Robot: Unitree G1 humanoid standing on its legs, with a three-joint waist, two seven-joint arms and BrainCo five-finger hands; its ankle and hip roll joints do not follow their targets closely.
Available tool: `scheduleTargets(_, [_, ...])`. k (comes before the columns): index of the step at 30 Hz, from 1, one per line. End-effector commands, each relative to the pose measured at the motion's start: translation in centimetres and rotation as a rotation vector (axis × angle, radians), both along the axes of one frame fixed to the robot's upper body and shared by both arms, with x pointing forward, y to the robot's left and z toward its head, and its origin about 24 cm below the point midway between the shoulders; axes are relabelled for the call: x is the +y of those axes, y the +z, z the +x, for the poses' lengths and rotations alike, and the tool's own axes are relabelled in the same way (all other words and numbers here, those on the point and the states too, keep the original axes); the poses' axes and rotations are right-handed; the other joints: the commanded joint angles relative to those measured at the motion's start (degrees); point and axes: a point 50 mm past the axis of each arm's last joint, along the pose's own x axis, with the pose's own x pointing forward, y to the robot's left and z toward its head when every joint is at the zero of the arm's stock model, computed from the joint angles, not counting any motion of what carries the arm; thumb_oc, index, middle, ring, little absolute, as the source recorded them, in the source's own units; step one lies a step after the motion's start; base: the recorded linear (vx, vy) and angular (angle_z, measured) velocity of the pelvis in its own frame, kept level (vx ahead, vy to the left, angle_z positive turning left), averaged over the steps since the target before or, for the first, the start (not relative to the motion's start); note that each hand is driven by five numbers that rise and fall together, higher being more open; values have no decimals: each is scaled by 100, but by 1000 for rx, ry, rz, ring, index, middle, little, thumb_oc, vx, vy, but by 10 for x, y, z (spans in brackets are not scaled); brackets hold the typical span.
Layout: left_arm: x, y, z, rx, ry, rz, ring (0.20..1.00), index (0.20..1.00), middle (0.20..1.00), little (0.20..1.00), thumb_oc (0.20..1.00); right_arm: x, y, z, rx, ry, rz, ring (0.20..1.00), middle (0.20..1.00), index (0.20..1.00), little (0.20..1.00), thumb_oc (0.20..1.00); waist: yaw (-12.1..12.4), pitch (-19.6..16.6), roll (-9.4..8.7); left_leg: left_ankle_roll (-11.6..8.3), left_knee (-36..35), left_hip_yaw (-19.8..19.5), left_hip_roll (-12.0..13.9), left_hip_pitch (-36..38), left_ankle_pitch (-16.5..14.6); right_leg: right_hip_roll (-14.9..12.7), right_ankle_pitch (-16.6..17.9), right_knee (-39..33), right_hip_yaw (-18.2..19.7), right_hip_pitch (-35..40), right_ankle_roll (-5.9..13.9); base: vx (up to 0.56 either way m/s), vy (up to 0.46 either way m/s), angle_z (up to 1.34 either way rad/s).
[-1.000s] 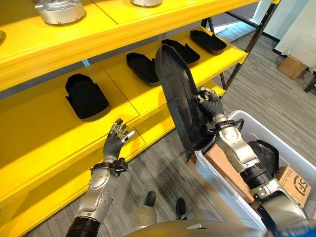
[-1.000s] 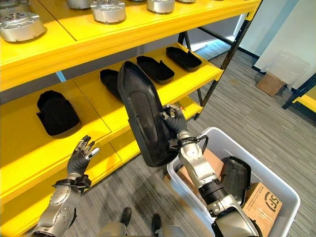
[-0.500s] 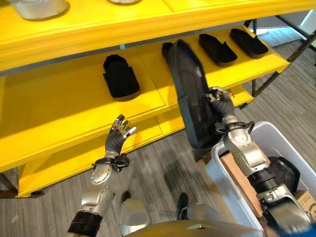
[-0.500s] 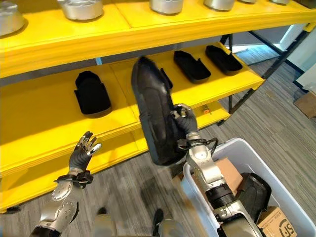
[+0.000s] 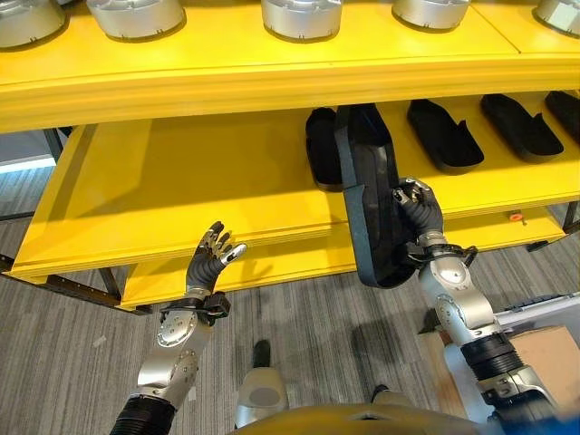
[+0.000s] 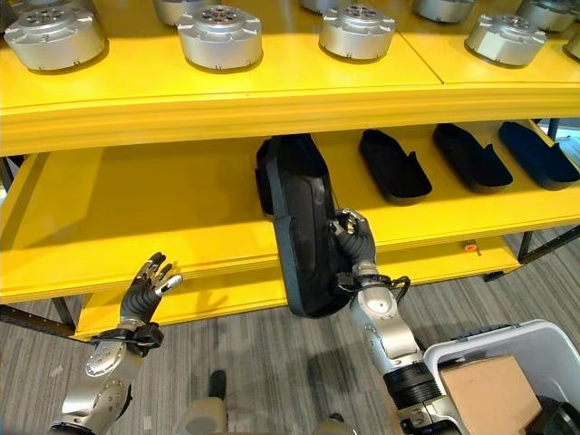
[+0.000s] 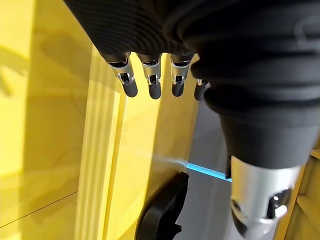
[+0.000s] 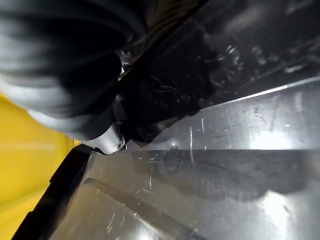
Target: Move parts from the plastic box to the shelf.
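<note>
**Part held tilted at the shelf lip**

Nearest: box [image 6: 471,349], white rim by the right forearm, cardboard inside.

Right hand [image 6: 353,240]: fingers curled round the long edge of the black part [image 6: 304,227], which slants in from above the floor, its top end already past the shelf [image 6: 136,208] lip. Likely carried tilted to clear the box, then tipped flat.

Left hand [image 6: 145,285]: fingers spread and straight, holding nothing, just short of the shelf's front edge.

Beyond the fingertips: bare yellow deck ahead of the left hand, the widest open room. Beyond the right fingers, black parts [image 6: 394,163] lie in a row. Upper board, with metal housings [image 6: 217,34], caps headroom.
</note>
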Motion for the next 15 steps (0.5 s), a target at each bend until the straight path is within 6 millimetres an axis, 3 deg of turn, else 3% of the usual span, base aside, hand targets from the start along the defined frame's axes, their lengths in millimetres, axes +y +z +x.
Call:
scheduleTargets(1, [-1, 18, 2, -98, -15, 20, 1000, 1000, 1000, 1000, 1000, -9, 42, -2, -207, -13, 12, 200, 200, 200, 200, 200, 35, -290, -98, 330, 712, -105, -109, -412, -436, -215, 197, 251, 8, -180, 82, 73, 230, 17])
scheduleTargets(4, [0, 17, 2, -96, -11, 19, 1000, 1000, 1000, 1000, 1000, -6, 44, -1, -217, -2, 20, 200, 200, 200, 200, 200, 78, -320, -161, 445, 932, -111, -320, -481, -668, -370, 426, 178, 25, -138, 154, 64, 246, 18])
scheduleTargets(5, [0, 17, 2, -94, -6, 18, 1000, 1000, 1000, 1000, 1000, -1, 44, 1, -213, 7, 31, 200, 200, 200, 200, 200, 92, -328, -194, 602, 1033, -70, -492, -471, -857, -529, 805, 237, 165, -229, 189, 61, 319, 12])
scheduleTargets(6, [0, 17, 2, -94, -6, 18, 1000, 1000, 1000, 1000, 1000, -1, 44, 1, -213, 7, 31, 200, 200, 200, 200, 200, 100, -330, -199, 608, 1038, -58, -497, -475, -862, -536, 809, 238, 178, -238, 195, 50, 400, 8])
scheduleTargets(7, [3, 20, 2, -102, -4, 34, 1000, 1000, 1000, 1000, 1000, 4, 43, 3, -210, 21, 36, 200, 200, 200, 200, 200, 87, -334, -177, 771, 938, 12, -652, -411, -892, -655, 1329, 453, 397, -458, 191, 14, 189, 3])
scheduleTargets(8, [3, 20, 2, -102, -4, 34, 1000, 1000, 1000, 1000, 1000, 4, 43, 3, -210, 21, 36, 200, 200, 200, 200, 200, 92, -335, -179, 771, 936, 17, -652, -411, -891, -657, 1329, 455, 404, -463, 192, 21, 427, -10])
scheduleTargets(9, [6, 23, 4, -111, -2, 55, 1000, 1000, 1000, 1000, 1000, 14, 45, 7, -208, 52, 46, 200, 200, 200, 200, 200, 49, -317, -40, 882, 619, 100, -709, -190, -792, -643, 1465, 772, 428, -732, 90, 22, 344, -22])
scheduleTargets(11, [8, 24, 3, -116, 5, 67, 1000, 1000, 1000, 1000, 1000, 19, 45, 9, -204, 75, 37, 200, 200, 200, 200, 200, 1, -324, 34, 943, 328, 207, -706, 5, -757, -454, 1303, 938, 346, -917, 41, 50, 329, -26])
scheduleTargets(12, [8, 24, 3, -116, 9, 61, 1000, 1000, 1000, 1000, 1000, 21, 45, 10, -199, 89, 33, 200, 200, 200, 200, 200, -39, -303, 54, 954, 117, 233, -716, 160, -711, -160, 1089, 925, 448, -1041, -15, 47, 187, -38])
scheduleTargets(15, [7, 22, 2, -118, 22, 39, 1000, 1000, 1000, 1000, 1000, 27, 50, 14, -213, 116, 25, 200, 200, 200, 200, 200, -91, -283, 64, 948, -253, 350, -762, 412, -607, 249, 889, 313, 373, -1303, -65, 50, 79, -32])
